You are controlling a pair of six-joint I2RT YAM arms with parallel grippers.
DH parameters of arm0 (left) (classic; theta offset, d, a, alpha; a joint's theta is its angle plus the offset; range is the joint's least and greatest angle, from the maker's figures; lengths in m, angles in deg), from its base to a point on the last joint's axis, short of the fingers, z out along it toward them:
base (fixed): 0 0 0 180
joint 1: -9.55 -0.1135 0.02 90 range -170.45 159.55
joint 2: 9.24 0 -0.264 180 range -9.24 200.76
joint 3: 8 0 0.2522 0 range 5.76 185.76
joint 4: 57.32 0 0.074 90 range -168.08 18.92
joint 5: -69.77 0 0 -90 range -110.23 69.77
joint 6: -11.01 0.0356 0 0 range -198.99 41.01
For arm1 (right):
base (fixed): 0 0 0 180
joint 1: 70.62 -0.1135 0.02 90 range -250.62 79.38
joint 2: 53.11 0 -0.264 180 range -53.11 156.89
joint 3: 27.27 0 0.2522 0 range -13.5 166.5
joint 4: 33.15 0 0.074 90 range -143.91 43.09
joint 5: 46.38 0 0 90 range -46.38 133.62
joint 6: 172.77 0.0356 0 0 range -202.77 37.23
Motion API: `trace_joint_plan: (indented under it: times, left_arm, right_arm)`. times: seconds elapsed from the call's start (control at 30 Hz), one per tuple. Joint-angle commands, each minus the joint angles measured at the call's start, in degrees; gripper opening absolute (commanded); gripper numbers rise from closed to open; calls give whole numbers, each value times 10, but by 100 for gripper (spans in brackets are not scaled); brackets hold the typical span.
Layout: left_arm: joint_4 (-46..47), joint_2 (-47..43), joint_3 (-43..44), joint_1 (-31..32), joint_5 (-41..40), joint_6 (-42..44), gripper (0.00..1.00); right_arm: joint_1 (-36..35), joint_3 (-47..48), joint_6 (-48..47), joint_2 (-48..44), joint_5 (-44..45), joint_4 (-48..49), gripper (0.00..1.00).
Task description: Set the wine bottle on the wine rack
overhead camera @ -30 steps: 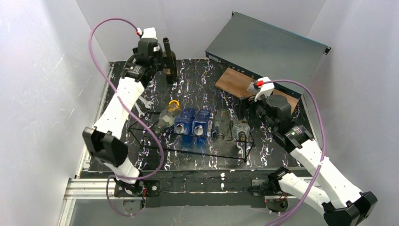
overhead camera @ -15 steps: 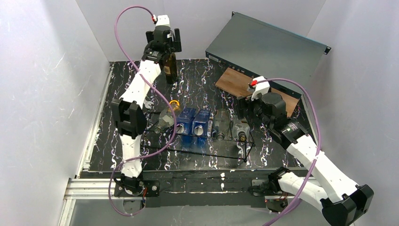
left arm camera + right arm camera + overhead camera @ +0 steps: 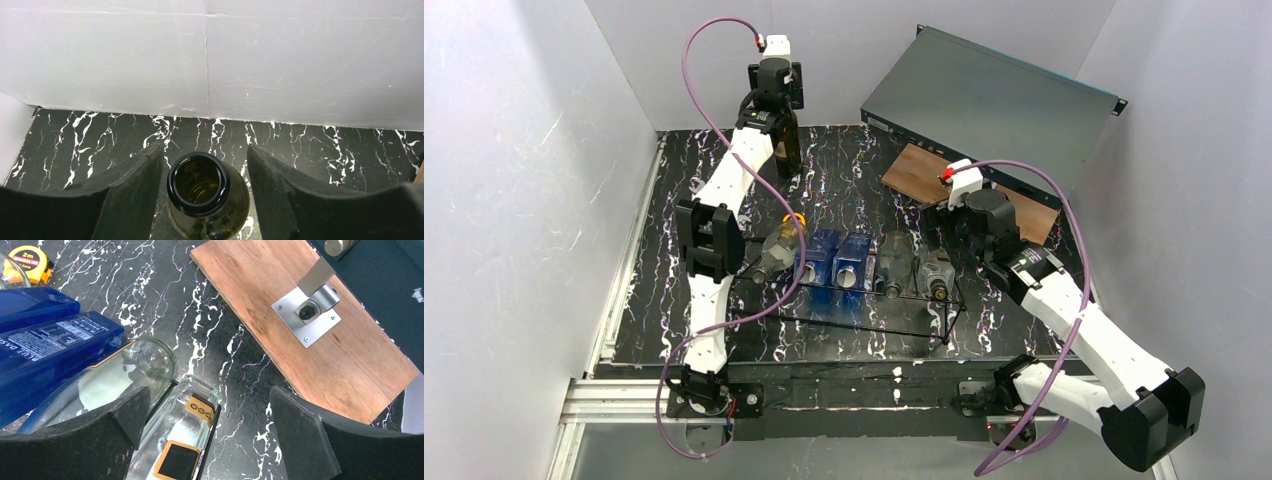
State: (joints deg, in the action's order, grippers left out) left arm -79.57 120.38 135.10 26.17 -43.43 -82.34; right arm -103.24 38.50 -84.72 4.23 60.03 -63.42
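A dark green wine bottle [image 3: 786,140] stands upright at the back of the black marble table. My left gripper [image 3: 776,88] hangs over its top. In the left wrist view the bottle's open mouth [image 3: 198,182] sits between the two fingers of the left gripper [image 3: 205,146], with a thin gap on each side. The wine rack [image 3: 948,325] of black wire lies mid-table with several bottles in it. My right gripper [image 3: 944,235] hovers open over the rack's right end, above a clear square bottle [image 3: 192,440] and a rack rod [image 3: 210,442].
In the rack lie a clear bottle, two blue bottles [image 3: 834,260] and two clear ones [image 3: 914,270]. A wooden board [image 3: 934,175] and a grey device box [image 3: 989,105] stand at the back right. A tape measure [image 3: 27,260] is nearby.
My left arm swung from beside the bottle to above its top, and its jaws narrowed around the neck. My right gripper drifted slightly left, still wide.
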Motion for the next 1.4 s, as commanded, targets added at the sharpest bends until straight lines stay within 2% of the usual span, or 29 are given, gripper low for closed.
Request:
trace_joint_plan:
  times: [0.0, 0.3, 0.37, 0.73, 0.9, 1.03, 1.37]
  left_arm:
    - [44, 1, 18, -4, -4, 9, 54]
    - [57, -18, 19, -5, -9, 30, 8]
    - [60, -30, 16, -5, -11, 44, 1]
    - [101, -102, -41, -9, -25, 55, 0]
    - [65, -132, -52, -10, -35, 38, 0]
    - [78, -192, -125, -9, -27, 8, 0]
    - [67, -317, -238, -9, -45, 17, 0]
  right_arm:
    - [3, 33, -14, 2, 9, 17, 98]
    - [3, 39, -17, -15, 20, 8, 100]
    - [3, 41, -18, -18, 20, 8, 100]
    - [3, 60, -23, -27, -9, -6, 100]
    - [3, 59, -30, -29, -28, -10, 100]
    - [3, 49, -19, -28, -52, 5, 100]
    - [3, 55, 4, -43, -78, 9, 100]
